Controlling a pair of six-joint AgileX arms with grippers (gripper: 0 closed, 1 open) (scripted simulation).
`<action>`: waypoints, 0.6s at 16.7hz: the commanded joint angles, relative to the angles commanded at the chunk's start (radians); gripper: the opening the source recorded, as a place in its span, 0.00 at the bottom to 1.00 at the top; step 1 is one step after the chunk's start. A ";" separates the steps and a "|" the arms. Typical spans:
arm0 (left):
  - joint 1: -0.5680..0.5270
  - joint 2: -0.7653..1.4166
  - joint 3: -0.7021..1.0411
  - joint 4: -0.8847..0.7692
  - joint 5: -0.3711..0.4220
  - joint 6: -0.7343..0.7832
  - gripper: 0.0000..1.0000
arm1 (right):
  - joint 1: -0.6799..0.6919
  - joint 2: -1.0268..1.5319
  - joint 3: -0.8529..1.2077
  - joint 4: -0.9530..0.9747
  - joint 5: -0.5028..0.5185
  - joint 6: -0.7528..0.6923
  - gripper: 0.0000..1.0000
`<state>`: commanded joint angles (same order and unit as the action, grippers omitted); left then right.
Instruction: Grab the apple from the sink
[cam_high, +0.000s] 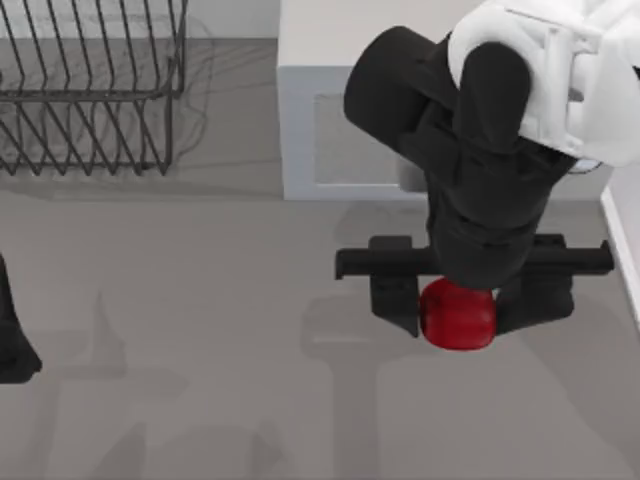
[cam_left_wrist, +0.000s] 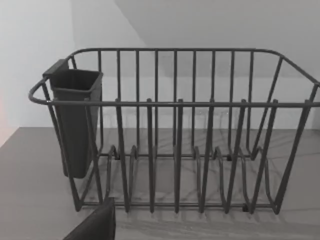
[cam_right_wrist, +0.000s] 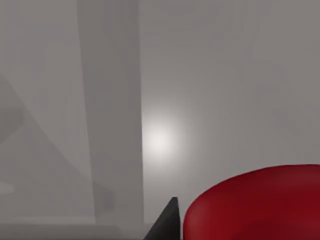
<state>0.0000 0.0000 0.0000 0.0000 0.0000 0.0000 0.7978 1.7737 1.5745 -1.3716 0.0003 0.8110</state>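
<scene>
Apple (cam_high: 457, 314) sits between the two fingers of the right claw (cam_high: 457, 308), which is clenched on it, over the grey counter (cam_high: 200, 350) at its right side. White box-shaped unit (cam_high: 330, 120) just behind the claw. Wire dish rack (cam_high: 90, 90) well off to the claw's left. Left arm (cam_high: 12, 335) parked at the counter's left edge; its claw state: cannot tell.

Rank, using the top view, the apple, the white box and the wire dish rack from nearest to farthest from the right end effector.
1. The apple, between the fingers of the right end effector.
2. The white box, just beyond, toward the top edge.
3. The wire dish rack, far off at top left.
</scene>
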 joint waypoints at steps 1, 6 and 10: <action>0.000 0.000 0.000 0.000 0.000 0.000 1.00 | 0.000 0.000 0.000 0.000 0.000 0.000 0.00; 0.000 0.000 0.000 0.000 0.000 0.000 1.00 | -0.001 0.008 -0.014 0.014 0.000 0.002 0.00; 0.000 0.000 0.000 0.000 0.000 0.000 1.00 | 0.001 0.031 -0.138 0.164 0.000 0.003 0.00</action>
<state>0.0000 0.0000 0.0000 0.0000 0.0000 0.0000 0.7985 1.8044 1.4368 -1.2072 0.0005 0.8136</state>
